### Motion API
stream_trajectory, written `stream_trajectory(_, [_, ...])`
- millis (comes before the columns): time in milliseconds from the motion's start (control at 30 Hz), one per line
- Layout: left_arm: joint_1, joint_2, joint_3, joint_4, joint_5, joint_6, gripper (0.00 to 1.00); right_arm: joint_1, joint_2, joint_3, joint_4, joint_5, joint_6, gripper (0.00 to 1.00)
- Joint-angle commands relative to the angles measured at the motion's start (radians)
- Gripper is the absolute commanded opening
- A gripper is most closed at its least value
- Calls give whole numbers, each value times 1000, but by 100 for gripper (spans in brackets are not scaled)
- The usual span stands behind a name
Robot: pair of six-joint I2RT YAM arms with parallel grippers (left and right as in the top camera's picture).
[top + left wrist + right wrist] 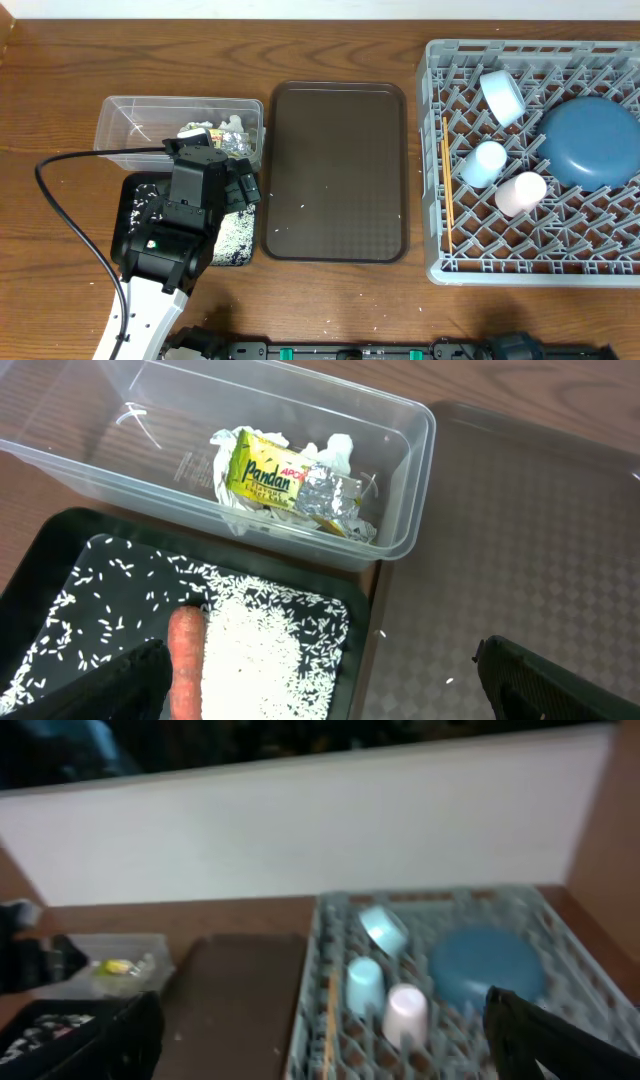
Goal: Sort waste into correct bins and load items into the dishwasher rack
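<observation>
Left claw [330, 695]: wide, empty, above carrot [186, 655]
Right claw [320, 1050]: wide, empty
Black tray [60, 550]: carrot beside rice [265, 650] heap
Tub [400, 490]: wrapper [268, 475] on tissue [335, 455]
Brown tray [335, 170]: between tub and rack
Rack [440, 200]: plate [590, 140], pink cup [521, 192], blue cup [483, 162], bowl [503, 95], chopsticks [448, 180]

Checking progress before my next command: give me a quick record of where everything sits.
clear tub: Pandan wrapper, crumpled tissue
black tray: carrot, rice
dishwasher rack: blue plate, pink cup, light-blue cup, white bowl, chopsticks
brown tray: a few stray grains
left fingers: open, above black tray
right fingers: open, holding nothing
</observation>
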Motion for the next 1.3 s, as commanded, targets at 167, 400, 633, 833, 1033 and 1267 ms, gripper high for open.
stream_trajectory(167, [4,1,0,-2,-12,17,100,-134,-71,-22,-81,10,-34,99])
stream_trajectory(400, [4,1,0,-2,-12,17,100,-161,-191,-201,0,6,-26,99])
stream_trajectory(633, [4,1,0,-2,-12,17,100,-201,-362,-520,283,2,24,99])
stream_trajectory(833, [4,1,0,-2,-12,17,100,-218,-451,-815,592,-37,65,99])
stream_trajectory(1033, [4,1,0,-2,-12,17,100,-217,-461,-1087,946,-100,64,99])
stream_trajectory(1267, [4,1,0,-2,-12,17,100,-217,-461,-1387,1352,-159,64,99])
